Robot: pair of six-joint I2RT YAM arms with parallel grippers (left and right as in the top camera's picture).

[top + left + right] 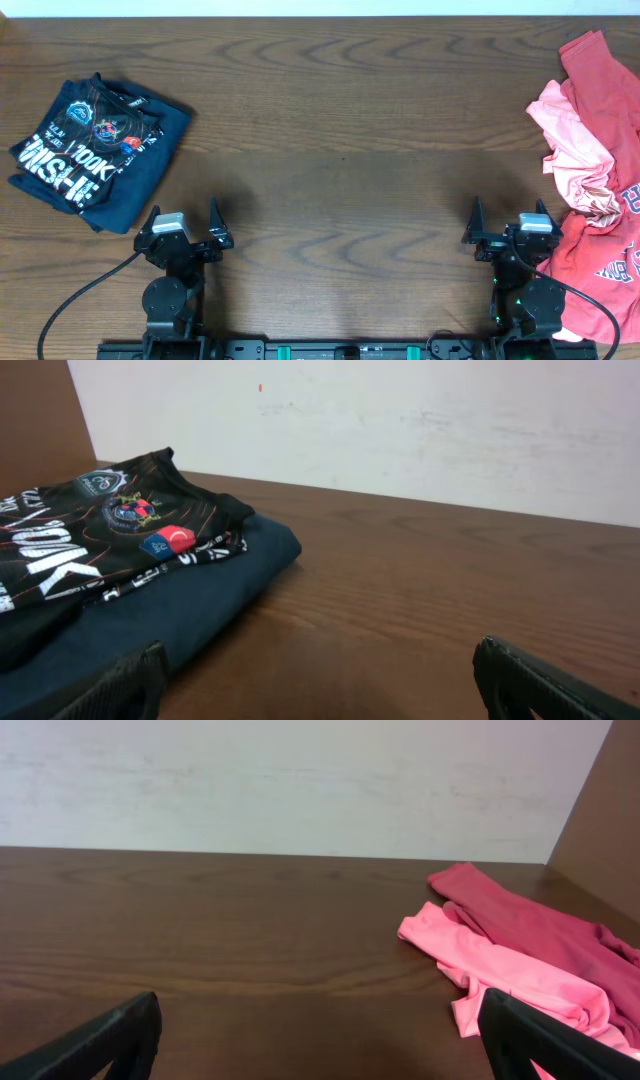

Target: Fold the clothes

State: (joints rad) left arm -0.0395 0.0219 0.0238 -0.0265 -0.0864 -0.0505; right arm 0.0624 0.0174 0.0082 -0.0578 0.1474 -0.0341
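Observation:
A folded stack of dark navy and black printed shirts (95,150) lies at the left of the table, also in the left wrist view (130,560). A crumpled heap of pink and red clothes (595,180) lies at the right edge, also in the right wrist view (520,960). My left gripper (185,228) is open and empty near the front edge, right of the folded stack (320,680). My right gripper (508,228) is open and empty, just left of the pink heap (320,1040).
The wooden table (340,130) spans the whole view. A white wall (400,420) runs behind its far edge. Black cables (70,300) trail from both grippers at the front edge.

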